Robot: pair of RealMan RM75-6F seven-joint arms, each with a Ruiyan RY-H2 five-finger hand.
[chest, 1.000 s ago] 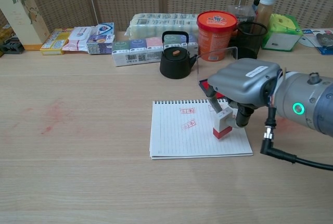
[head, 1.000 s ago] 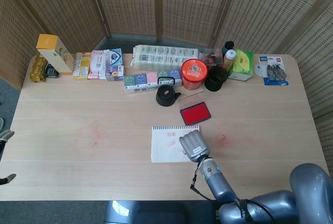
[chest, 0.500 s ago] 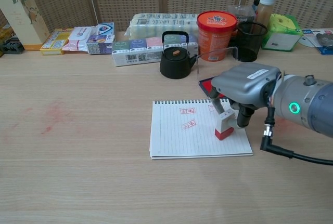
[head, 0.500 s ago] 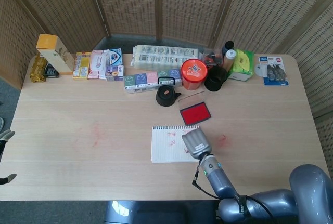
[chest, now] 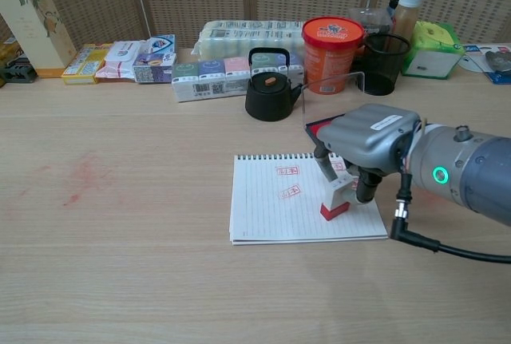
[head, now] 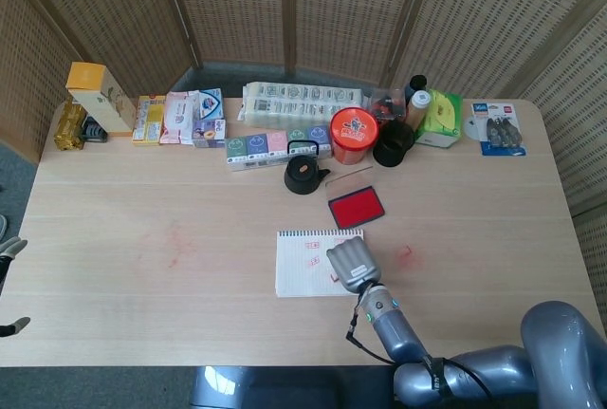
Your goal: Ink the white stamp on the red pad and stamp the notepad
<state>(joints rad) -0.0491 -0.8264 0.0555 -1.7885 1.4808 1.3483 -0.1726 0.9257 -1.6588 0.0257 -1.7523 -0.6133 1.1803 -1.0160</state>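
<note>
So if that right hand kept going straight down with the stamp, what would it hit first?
Most likely the notepad: the right hand holds the white stamp tilted, its red base at or just above the page.

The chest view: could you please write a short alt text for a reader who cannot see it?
The robot's right hand holds a white stamp with its red base on a spiral notepad that already shows several red prints. Behind it on the wooden table stand a black kettle, an orange tub and boxes.
</note>
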